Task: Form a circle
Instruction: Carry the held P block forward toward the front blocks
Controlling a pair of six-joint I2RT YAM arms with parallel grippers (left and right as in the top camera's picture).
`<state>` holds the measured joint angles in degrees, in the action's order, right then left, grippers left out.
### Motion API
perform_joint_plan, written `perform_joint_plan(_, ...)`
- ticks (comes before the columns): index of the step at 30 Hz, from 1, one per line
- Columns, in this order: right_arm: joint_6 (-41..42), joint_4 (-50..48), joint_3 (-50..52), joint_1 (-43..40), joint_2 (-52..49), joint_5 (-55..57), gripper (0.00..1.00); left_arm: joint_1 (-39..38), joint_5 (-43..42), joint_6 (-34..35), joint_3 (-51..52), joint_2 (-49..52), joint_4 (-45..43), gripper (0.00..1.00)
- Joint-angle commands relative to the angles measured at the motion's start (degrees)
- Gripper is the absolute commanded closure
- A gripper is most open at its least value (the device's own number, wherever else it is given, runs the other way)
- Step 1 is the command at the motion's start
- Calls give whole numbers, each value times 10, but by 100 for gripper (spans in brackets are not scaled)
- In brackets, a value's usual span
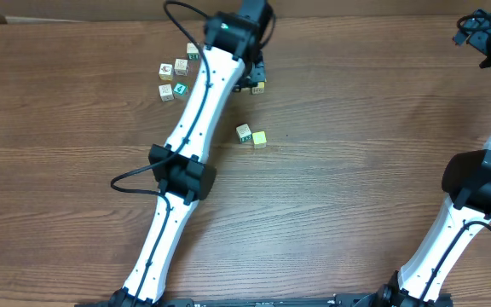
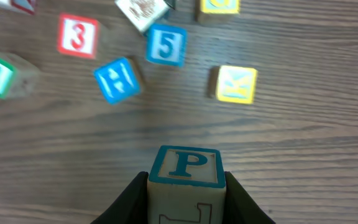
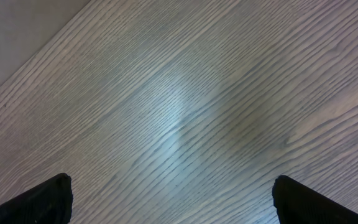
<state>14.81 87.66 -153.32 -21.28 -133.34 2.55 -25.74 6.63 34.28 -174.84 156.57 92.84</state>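
P cube [image 2: 186,165] is clamped betw. the fingers of the left gripper [image 2: 186,185] at the far side of the table [image 1: 356,128] — the circle [image 1: 176,77] is seen just left of that arm. The right gripper [image 3: 173,186] is held wide open.

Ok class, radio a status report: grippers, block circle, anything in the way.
Left gripper shut on P block. Right gripper open, empty. Circle not yet closed. Path looks clear.

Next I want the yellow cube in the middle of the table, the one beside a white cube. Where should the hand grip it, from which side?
Come straight down from above: the yellow cube lies flat on the table with its top free. Close on the two side faces running along the pair's line; the white cube seems to sit against the face between them.
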Motion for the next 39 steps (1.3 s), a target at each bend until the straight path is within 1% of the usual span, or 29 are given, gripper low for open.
perform_joint_plan(1,0,-1,-7,2,8,4,0,-9,25,72,5,-6,-1,74)
perform_joint_plan(7,0,-1,-7,2,8,4,0,-19,30,112,60,-6,-14,73)
perform_joint_plan(11,0,-1,-7,2,8,4,0,-21,29,112,115,-6,-47,76)
perform_joint_plan(18,0,-1,-7,2,8,4,0,-21,23,112,189,-6,-96,76)
perform_joint_plan(24,0,-1,-7,2,8,4,0,-22,-1,111,216,-6,-111,74)
perform_joint_plan(30,0,-1,-7,2,8,4,0,-22,-4,109,226,-6,-123,73)
perform_joint_plan(35,0,-1,-7,2,8,4,0,-22,-3,109,231,-6,-124,64)
perform_joint_plan(39,0,-1,-7,2,8,4,0,-22,-3,107,232,-6,-128,62)
